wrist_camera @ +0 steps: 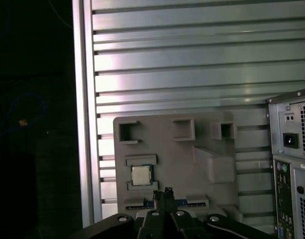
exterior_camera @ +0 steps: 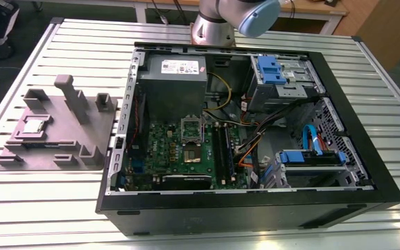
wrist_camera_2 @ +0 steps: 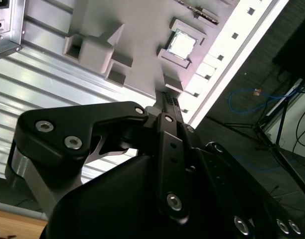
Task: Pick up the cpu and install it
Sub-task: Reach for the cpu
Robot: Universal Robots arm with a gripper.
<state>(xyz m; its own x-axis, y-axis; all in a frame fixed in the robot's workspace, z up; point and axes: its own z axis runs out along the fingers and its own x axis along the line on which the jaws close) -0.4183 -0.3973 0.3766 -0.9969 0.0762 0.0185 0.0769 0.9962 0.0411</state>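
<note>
The cpu (exterior_camera: 33, 126) is a small silvery square lying in a recess of the grey fixture (exterior_camera: 82, 140), on the table at the exterior view's left. It also shows in both wrist views, as the cpu (wrist_camera: 140, 175) and the cpu (wrist_camera_2: 182, 45). My gripper (wrist_camera: 163, 193) hangs high above the fixture (wrist_camera: 192, 149), its tips close beside the cpu in the first wrist view and well clear of it. The fingers look shut with nothing between them. From the side, the gripper (wrist_camera_2: 168, 99) points toward the fixture (wrist_camera_2: 137, 59). The green motherboard (exterior_camera: 186, 151) lies inside the open computer case.
The open black computer case (exterior_camera: 366, 172) fills the middle of the slatted metal table (exterior_camera: 82, 47), with a power supply (exterior_camera: 175, 67), drive bays and cables inside. The case's rear panel (wrist_camera: 292, 164) stands beside the fixture. The arm (exterior_camera: 221, 21) rises at the table's far side.
</note>
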